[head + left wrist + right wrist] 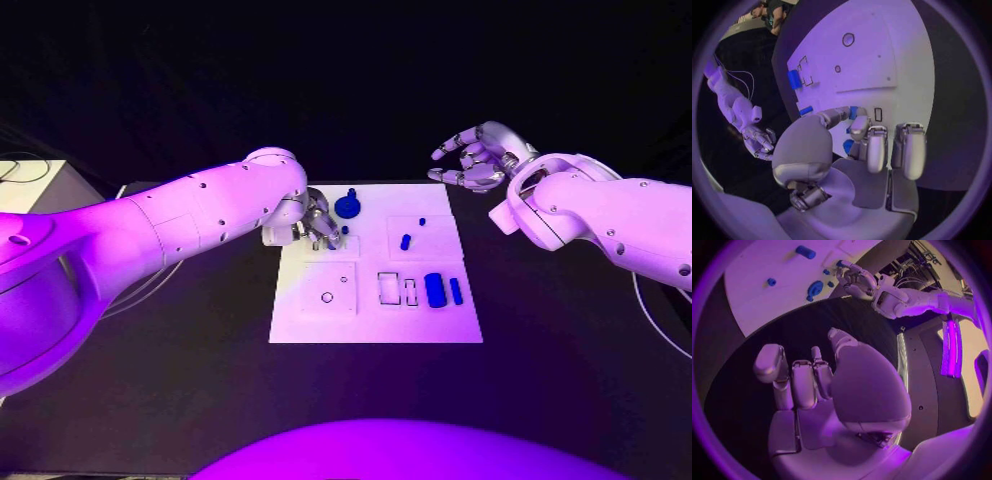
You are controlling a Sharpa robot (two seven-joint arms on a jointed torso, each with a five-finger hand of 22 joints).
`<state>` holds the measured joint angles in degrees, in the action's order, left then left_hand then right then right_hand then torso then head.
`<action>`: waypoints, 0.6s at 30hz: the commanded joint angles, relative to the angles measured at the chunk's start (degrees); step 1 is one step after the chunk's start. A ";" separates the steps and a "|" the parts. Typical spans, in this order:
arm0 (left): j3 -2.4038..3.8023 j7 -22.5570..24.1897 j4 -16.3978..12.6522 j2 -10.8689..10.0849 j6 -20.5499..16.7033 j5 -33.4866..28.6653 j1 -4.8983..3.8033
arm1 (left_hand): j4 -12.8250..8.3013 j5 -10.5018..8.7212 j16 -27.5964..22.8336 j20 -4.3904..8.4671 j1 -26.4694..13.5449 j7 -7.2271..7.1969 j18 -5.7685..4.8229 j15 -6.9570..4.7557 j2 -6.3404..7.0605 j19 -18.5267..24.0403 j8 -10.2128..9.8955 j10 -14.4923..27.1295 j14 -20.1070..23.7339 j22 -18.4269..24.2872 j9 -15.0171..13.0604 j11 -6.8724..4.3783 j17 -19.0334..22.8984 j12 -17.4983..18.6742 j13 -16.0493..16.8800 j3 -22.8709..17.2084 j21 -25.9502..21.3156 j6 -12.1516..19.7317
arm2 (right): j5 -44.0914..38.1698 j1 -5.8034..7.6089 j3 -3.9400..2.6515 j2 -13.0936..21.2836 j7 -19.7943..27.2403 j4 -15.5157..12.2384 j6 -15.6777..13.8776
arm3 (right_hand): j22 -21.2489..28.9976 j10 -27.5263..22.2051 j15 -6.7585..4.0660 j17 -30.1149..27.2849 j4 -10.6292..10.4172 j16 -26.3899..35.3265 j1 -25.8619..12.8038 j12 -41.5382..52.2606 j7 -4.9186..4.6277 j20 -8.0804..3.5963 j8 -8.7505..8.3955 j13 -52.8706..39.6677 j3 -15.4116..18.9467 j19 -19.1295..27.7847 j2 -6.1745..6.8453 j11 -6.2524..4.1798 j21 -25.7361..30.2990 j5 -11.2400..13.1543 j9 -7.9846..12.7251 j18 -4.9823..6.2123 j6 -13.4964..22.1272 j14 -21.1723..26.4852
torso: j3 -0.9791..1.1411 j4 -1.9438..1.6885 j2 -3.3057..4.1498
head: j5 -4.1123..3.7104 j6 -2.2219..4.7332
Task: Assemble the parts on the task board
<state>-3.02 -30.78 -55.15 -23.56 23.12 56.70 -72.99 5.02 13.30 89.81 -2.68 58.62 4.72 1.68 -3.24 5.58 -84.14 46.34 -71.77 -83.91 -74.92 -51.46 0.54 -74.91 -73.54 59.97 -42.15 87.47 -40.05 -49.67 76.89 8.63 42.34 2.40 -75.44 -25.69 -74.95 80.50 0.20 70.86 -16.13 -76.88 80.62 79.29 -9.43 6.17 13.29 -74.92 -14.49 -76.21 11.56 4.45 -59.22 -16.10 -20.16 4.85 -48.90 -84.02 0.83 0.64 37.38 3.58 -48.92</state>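
The white task board (375,320) lies mid-table. My left hand (315,226) hangs over its far left part and pinches a small blue part (853,111) between thumb and a fingertip; the same part (842,263) also shows at the fingertips in the right wrist view. A round blue part (348,207) stands just beside that hand. A small peg (421,221) and a short blue piece (407,241) sit further right. A large blue block (434,290) and a thin blue bar (456,291) lie near the rectangular slots. My right hand (476,157) is raised beyond the board's far right corner, fingers apart, holding nothing.
Empty outlined slots (389,288) and a round hole (327,297) mark the board's near half. A pale box (32,185) stands at the table's far left edge. Black tabletop (188,380) surrounds the board.
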 commanded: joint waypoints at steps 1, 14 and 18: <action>-0.15 0.35 -0.05 0.00 -2.32 0.46 0.27 | -4.49 -0.07 0.19 -0.52 0.26 0.42 -0.37 0.62 -0.34 -2.43 -1.70 0.21 -6.09 -9.62 1.15 0.33 -15.09 0.18 -0.03 -3.86 -0.23 0.08 | -0.46 -0.02 -0.01 0.04 0.29 -0.10 0.65 | -1.05 -0.30 -0.12 -0.03 0.04 0.16 -0.39 -0.33 0.00 -0.03 0.21 -4.32 -0.26 -0.34 -0.10 0.03 0.24 0.11 -0.06 1.07 0.28 -0.92 | 0.00 0.02 0.05 | -0.06 0.00; -0.14 0.43 -0.64 -0.30 -2.69 -0.86 0.27 | -4.54 0.76 0.19 -1.57 1.37 1.94 -0.25 1.78 -0.26 -2.13 -7.67 2.52 -6.09 -9.21 6.17 1.61 -15.09 1.14 -1.28 -3.11 -0.51 -0.98 | -0.46 -0.02 -0.01 0.14 0.21 -0.12 0.85 | -1.02 -0.27 -0.13 -0.02 0.04 0.19 -0.45 -0.31 0.00 -0.04 0.22 -4.33 -0.30 -0.39 -0.10 0.03 0.29 0.12 -0.07 1.06 0.33 -0.93 | 0.03 -0.02 0.05 | -0.06 0.06; -0.14 0.43 -0.81 -0.35 -2.72 -1.13 0.27 | -5.45 1.20 0.19 -1.72 2.26 2.14 -0.23 1.90 -0.62 -2.09 -8.31 2.78 -6.09 -9.17 6.83 1.76 -15.09 1.35 -1.40 -4.62 -0.54 -1.38 | -0.46 -0.02 -0.01 0.14 0.18 -0.09 0.96 | -1.02 -0.27 -0.13 -0.02 0.04 0.19 -0.45 -0.31 0.00 -0.04 0.22 -4.33 -0.30 -0.39 -0.10 0.03 0.29 0.12 -0.07 1.06 0.33 -0.93 | 0.00 0.00 0.03 | -0.05 0.06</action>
<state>-3.00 -30.69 -55.88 -24.07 21.86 55.88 -73.03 4.27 14.25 89.81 -4.02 60.29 6.77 1.68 -1.70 5.20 -83.84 39.03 -69.30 -83.83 -74.91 -46.07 2.37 -74.91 -72.54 58.63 -41.54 87.24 -41.29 -49.67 76.89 8.63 42.46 2.36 -75.45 -25.60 -74.93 80.50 0.19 70.86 -16.13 -76.88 80.62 79.29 -9.43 6.17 13.29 -74.91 -14.49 -76.21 11.56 4.45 -59.22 -16.09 -20.15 4.85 -48.90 -84.02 0.85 0.64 37.42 3.53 -48.86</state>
